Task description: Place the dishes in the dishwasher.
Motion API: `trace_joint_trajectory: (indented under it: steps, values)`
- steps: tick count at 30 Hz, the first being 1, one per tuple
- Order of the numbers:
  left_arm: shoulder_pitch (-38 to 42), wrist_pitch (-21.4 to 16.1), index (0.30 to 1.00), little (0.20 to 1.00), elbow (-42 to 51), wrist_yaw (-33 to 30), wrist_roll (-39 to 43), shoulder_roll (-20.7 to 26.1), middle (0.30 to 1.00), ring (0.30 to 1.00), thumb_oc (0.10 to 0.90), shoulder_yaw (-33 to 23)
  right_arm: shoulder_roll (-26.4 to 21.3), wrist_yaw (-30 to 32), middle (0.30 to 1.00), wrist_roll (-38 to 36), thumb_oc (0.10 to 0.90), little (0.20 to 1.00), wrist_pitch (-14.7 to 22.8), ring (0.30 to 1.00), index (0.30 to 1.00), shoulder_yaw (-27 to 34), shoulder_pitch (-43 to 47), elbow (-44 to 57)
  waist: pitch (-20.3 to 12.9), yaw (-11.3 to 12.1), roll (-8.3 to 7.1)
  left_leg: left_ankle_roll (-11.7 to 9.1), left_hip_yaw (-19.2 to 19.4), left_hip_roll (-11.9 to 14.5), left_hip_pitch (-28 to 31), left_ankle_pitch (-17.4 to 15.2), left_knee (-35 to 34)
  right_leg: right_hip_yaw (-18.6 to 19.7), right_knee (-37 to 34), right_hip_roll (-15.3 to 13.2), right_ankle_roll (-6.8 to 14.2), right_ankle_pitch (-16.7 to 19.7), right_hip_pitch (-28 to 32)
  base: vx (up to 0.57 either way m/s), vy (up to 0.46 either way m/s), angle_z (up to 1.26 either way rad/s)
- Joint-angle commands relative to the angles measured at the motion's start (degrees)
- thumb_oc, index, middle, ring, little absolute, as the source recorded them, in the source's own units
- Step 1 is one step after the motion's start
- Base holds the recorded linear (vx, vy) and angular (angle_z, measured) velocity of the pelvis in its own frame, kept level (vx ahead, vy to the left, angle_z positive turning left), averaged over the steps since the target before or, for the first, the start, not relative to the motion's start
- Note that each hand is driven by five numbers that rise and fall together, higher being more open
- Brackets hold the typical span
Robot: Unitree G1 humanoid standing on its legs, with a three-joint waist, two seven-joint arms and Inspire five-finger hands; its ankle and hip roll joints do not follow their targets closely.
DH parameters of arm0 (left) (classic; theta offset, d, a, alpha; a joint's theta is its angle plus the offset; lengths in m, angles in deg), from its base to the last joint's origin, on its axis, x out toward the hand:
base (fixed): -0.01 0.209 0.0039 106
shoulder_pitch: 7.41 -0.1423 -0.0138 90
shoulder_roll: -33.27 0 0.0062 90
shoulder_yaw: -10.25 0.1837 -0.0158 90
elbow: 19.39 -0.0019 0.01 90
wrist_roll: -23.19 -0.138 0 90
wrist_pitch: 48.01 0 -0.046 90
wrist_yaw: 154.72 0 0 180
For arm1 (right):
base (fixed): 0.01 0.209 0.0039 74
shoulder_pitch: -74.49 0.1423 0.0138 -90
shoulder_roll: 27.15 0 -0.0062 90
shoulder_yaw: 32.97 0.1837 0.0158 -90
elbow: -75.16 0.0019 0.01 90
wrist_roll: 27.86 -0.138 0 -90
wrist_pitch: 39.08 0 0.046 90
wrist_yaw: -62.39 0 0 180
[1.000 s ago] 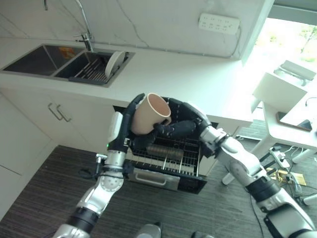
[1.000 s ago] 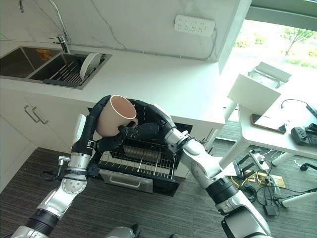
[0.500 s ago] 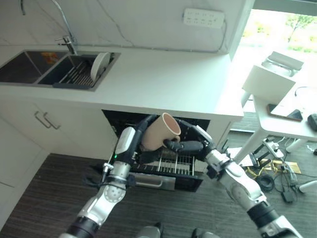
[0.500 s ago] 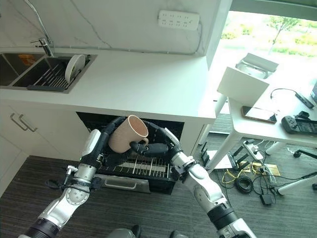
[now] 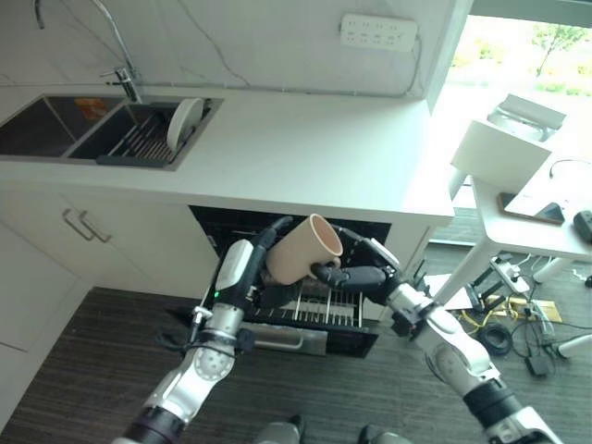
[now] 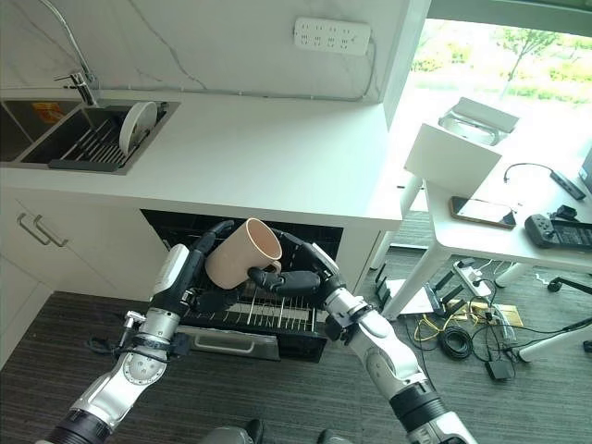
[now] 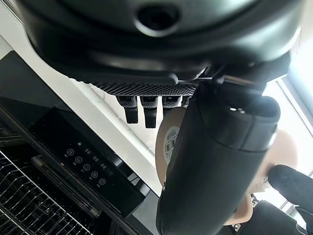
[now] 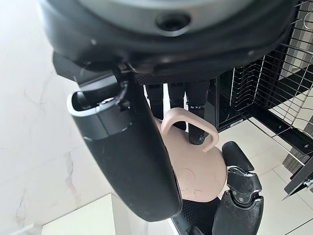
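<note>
Kitchen counter, open dishwasher (image 5: 305,324) below. I've got the mug (image 5: 302,250) above its rack, left robot hand (image 5: 264,268) open against it, right robot hand (image 5: 356,275) pinching the handle. Uneven release could tip it.

Left hand (image 5: 262,268): fingers spread, raised toward 1 o'clock | Right hand (image 5: 356,274): fingers curled, reaching toward 10 o'clock

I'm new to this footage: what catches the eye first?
A beige mug held up between the left robot hand and the right robot hand, above the pulled-out dishwasher rack. Up left, a white plate stands in the sink.
</note>
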Motion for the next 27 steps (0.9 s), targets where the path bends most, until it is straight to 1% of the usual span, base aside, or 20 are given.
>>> trace_joint_trajectory:
  steps: [1,4,8,9,15,17,20,24,27]
  values:
    - [2.82,-3.71,0.9,0.9,4.82,-2.93,-0.35,1.65,0.9,0.9,0.8,-6.72,0.0,0.65,0.3,3.2,0.4,0.3,6.16,0.3,0.3,4.14,0.86,1.22,-2.11,0.93,-0.21,-2.11,5.32,5.72,-0.58,-6.44,4.27,2.05,-0.02,-3.09,5.09,-4.34,2.03,0.0,0.0,0.0]
    - [1.74,-3.98,0.9,0.9,4.91,-1.51,-1.04,2.74,0.9,0.9,0.8,-7.52,-1.35,1.25,0.3,5.29,0.4,0.3,7.44,0.3,0.3,5.47,-0.02,-1.74,-1.77,1.09,-0.15,-2.13,5.37,5.78,-0.65,-6.34,4.27,1.71,-0.02,-3.35,5.16,-4.26,2.11,0.03,0.013,-0.01]
    - [1.46,-4.28,0.9,0.9,4.77,-0.18,-1.26,3.26,0.9,0.9,0.8,-7.68,-1.62,3.19,0.3,4.96,0.4,0.3,8.15,0.3,0.3,6.48,0.41,-3.5,-1.59,1.37,-0.01,-2.23,5.29,5.83,-0.75,-6.28,4.27,1.44,-0.02,-3.62,5.29,-4.24,2.19,0.05,0.018,0.07]
    - [1.19,-4.18,0.9,0.9,4.8,1.07,-1.41,3.67,0.9,0.9,0.8,-7.91,-2.04,3.74,0.3,5.07,0.4,0.3,8.47,0.3,0.3,7.64,0.57,-4.52,-1.39,1.53,0.12,-2.25,5.27,5.87,-0.89,-6.22,4.27,1.24,-0.02,-3.79,5.38,-4.16,2.16,0.08,0.028,0.19]
    - [0.54,-4.56,0.9,0.9,4.54,3.16,-1.92,5.39,0.9,0.9,0.8,-8.31,-4.77,5.2,0.3,6.65,0.4,0.3,7.77,0.3,0.3,9.76,2.03,-6.68,-0.08,2.0,0.48,-2.53,5.45,6.31,-1.99,-5.69,4.27,0.54,-0.02,-4.58,5.65,-3.68,1.44,0.04,0.029,0.17]
    - [0.34,-5.32,0.9,0.9,4.56,3.86,-2.62,6.18,0.9,0.9,0.8,-8.64,-6.18,5.38,0.3,6.42,0.4,0.3,7.7,0.3,0.3,11.19,2.65,-8.55,0.67,2.26,0.62,-2.68,5.44,6.43,-2.74,-5.39,4.27,0.2,-0.02,-5.03,5.87,-3.34,0.87,0.01,0.03,0.12]
    - [0.38,-5.55,0.9,0.9,4.95,4.46,-2.61,6.93,0.9,0.9,0.8,-8.74,-6.86,5.21,0.3,7.14,0.4,0.3,7.59,0.3,0.3,11.6,3.03,-10.2,1.32,2.47,0.8,-2.69,5.35,6.37,-3.22,-5.17,4.27,-0.04,-0.02,-5.35,6.0,-3.15,0.55,0.01,0.03,0.18]
    - [-0.18,-5.9,0.9,0.9,6.13,5.64,-2.3,8.04,0.9,0.9,0.8,-8.99,-7.7,4.67,0.3,10.85,0.4,0.3,7.3,0.3,0.3,10.96,3.77,-12.66,2.03,2.95,1.19,-2.74,5.13,6.2,-3.57,-4.88,4.27,-0.32,-0.02,-5.89,6.15,-2.84,0.33,0.03,0.052,0.08]
    - [0.32,-6.43,0.9,0.9,6.67,7.47,-1.83,9.27,0.9,0.9,0.8,-8.51,-9.36,5.12,0.3,15.38,0.4,0.3,6.9,0.3,0.3,9.64,6.62,-16.23,3.13,3.64,1.52,-2.79,4.93,6.0,-3.89,-4.52,4.27,-0.71,-0.02,-6.46,6.4,-2.36,0.18,0.05,0.058,0.05]
